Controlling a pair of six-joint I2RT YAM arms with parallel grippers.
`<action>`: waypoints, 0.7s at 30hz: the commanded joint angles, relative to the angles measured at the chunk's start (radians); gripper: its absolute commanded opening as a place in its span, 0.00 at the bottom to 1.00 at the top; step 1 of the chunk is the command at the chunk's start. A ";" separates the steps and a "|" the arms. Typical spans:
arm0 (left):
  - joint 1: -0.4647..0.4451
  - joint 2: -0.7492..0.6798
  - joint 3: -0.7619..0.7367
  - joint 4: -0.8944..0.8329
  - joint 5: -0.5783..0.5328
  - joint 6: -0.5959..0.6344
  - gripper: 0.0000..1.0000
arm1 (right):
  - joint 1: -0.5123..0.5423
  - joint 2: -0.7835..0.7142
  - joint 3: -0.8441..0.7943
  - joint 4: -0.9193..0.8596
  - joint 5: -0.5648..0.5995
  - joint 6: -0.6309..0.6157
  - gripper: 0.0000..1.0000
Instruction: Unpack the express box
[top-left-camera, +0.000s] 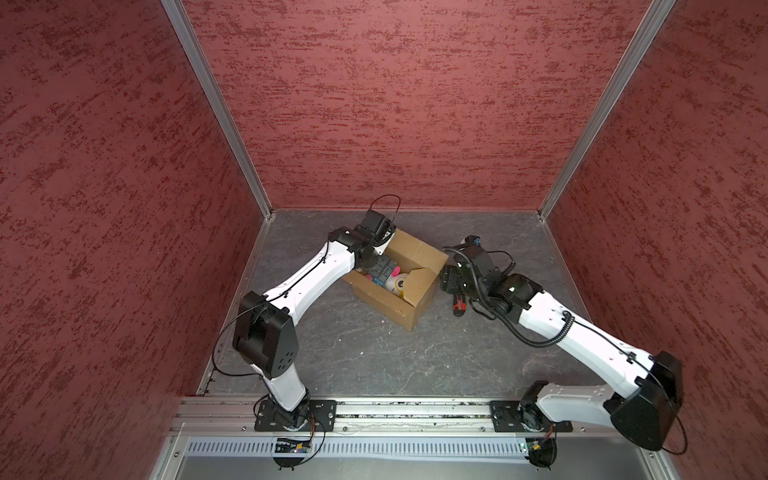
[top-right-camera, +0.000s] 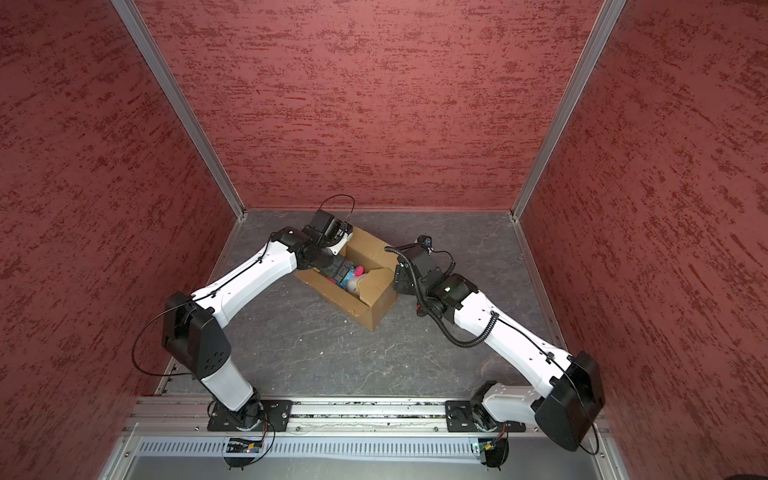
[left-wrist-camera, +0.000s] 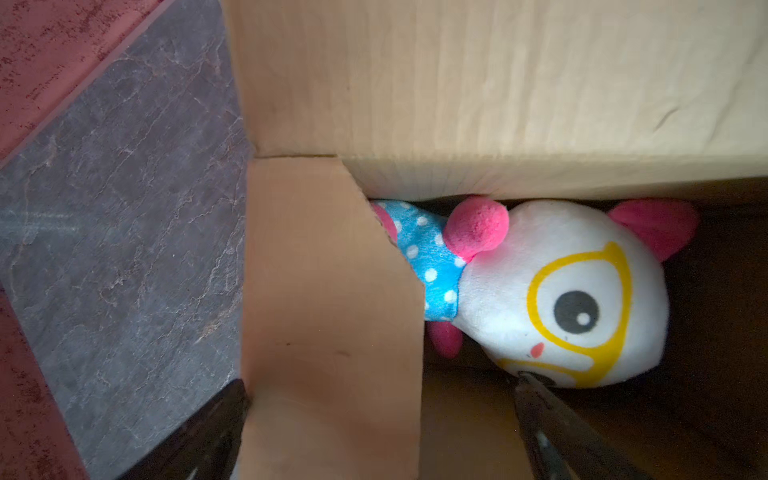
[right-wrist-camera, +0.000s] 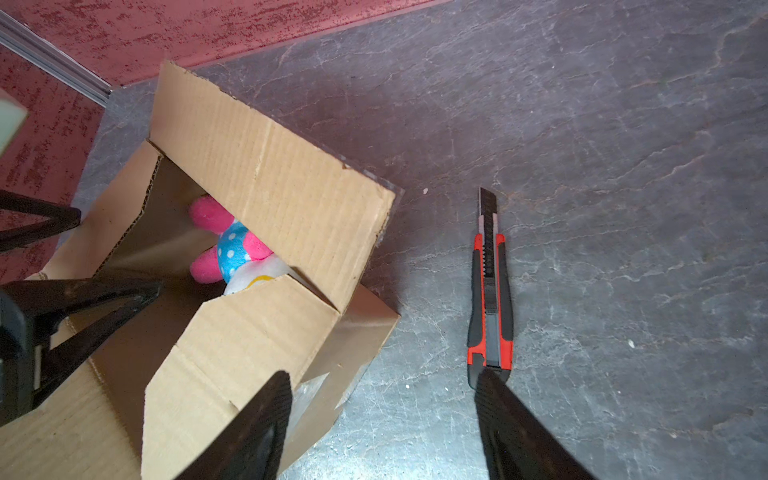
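Cardboard express box (top-left-camera: 384, 304) open; left arm (top-left-camera: 309, 280) dips in, jaws wide astride flap (left-wrist-camera: 332, 291); right jaws apart over knife (right-wrist-camera: 490, 291).

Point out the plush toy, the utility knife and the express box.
plush toy (left-wrist-camera: 548, 286), left wrist view, white face.
utility knife (right-wrist-camera: 490, 291), right wrist view, mid-handle.
express box (top-left-camera: 382, 305), in a top view, near side wall.

Open express box (top-right-camera: 368, 309) on the grey surface (top-right-camera: 307, 345), both arms at it.
Flaps stand open; a pink, blue and white plush toy (top-right-camera: 354, 283) lies inside. The left gripper (top-right-camera: 341, 272), reaching from eight o'clock, dips into the box beside the toy. The right gripper (top-right-camera: 400, 286) hangs just beside the box's three o'clock end, fingers unseen.
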 joint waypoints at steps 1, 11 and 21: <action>-0.008 0.012 0.033 -0.008 -0.091 0.035 1.00 | 0.006 -0.015 -0.018 0.038 -0.004 0.024 0.72; 0.002 -0.021 0.011 0.049 -0.166 0.022 0.96 | 0.006 0.006 -0.017 0.057 -0.020 0.019 0.72; 0.047 -0.041 0.004 0.085 -0.132 -0.009 0.65 | 0.004 0.038 -0.008 0.062 -0.027 0.010 0.73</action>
